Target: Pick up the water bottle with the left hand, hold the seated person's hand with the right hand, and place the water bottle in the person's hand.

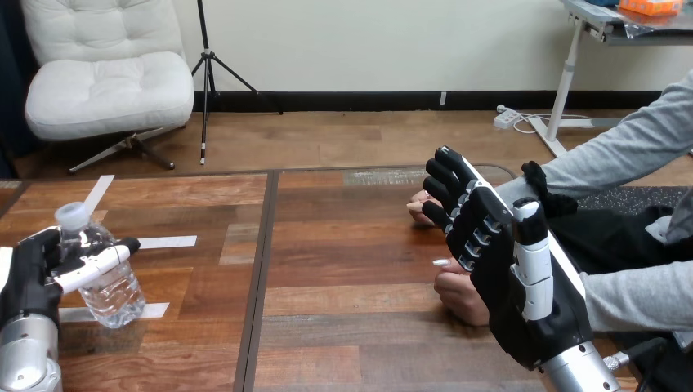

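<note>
Clear plastic water bottle (114, 294) sits gripped in the left hand (33, 273). The right hand (523, 302), open and unclasped, overlaps the person's hand (459, 298); next it likely stays open and still.

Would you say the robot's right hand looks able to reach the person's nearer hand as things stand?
Probably yes: the right hand is open and overlaps the person's nearer hand in the picture, with nothing lying between them on the table. Whether they touch, I cannot tell.
</note>
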`<move>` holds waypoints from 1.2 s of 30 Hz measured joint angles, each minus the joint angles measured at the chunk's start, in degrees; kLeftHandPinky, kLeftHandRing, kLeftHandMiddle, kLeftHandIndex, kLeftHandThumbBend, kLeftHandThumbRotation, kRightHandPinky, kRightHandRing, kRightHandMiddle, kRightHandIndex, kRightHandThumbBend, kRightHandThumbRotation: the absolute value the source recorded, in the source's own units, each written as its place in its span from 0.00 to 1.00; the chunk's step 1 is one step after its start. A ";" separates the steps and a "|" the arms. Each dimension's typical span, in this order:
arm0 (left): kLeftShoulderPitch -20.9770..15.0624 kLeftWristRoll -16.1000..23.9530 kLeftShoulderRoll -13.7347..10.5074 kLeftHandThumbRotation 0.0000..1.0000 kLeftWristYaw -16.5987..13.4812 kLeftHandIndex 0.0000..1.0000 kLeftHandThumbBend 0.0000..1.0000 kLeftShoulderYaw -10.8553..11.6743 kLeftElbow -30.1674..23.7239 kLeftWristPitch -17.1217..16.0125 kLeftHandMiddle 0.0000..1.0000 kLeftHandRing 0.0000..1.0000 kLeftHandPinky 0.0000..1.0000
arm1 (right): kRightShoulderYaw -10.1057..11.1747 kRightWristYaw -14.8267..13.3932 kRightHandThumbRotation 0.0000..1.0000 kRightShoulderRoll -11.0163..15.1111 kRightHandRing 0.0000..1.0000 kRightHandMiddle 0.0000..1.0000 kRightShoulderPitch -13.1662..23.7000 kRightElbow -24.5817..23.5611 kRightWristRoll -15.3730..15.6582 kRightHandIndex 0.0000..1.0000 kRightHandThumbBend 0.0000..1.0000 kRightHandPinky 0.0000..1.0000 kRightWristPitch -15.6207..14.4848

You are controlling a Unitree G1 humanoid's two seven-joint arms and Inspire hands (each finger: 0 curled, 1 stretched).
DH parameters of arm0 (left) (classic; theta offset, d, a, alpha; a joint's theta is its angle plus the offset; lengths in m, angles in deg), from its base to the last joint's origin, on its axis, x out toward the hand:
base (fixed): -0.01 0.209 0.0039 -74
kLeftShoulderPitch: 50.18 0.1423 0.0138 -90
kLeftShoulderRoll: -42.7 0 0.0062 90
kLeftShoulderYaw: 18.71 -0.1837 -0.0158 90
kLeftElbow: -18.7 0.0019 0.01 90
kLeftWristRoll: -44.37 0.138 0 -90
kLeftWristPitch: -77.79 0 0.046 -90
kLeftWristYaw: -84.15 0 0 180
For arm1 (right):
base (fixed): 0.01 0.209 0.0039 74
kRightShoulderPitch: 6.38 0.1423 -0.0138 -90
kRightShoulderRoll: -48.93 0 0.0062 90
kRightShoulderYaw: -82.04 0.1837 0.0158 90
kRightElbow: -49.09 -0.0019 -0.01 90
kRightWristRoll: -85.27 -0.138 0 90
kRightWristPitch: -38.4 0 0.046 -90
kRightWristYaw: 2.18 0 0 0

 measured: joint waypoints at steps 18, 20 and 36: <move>0.91 -0.14 0.61 0.00 -1.14 0.48 0.73 0.11 -0.01 -2.29 0.48 0.47 0.47 | 0.00 -0.27 1.00 0.00 1.00 0.98 0.00 0.00 0.05 0.96 0.83 1.00 0.00; 0.93 -0.14 0.66 0.00 -1.21 0.48 0.74 0.11 -0.01 -2.30 0.48 0.47 0.49 | 0.00 -0.26 1.00 0.01 1.00 0.98 0.00 0.00 0.05 0.96 0.82 1.00 0.00; 0.94 -1.20 0.90 0.00 -1.41 0.46 0.77 0.21 -0.01 -2.31 0.46 0.48 0.60 | 0.00 -0.21 1.00 0.01 1.00 0.98 0.00 0.00 0.05 0.97 0.82 1.00 0.00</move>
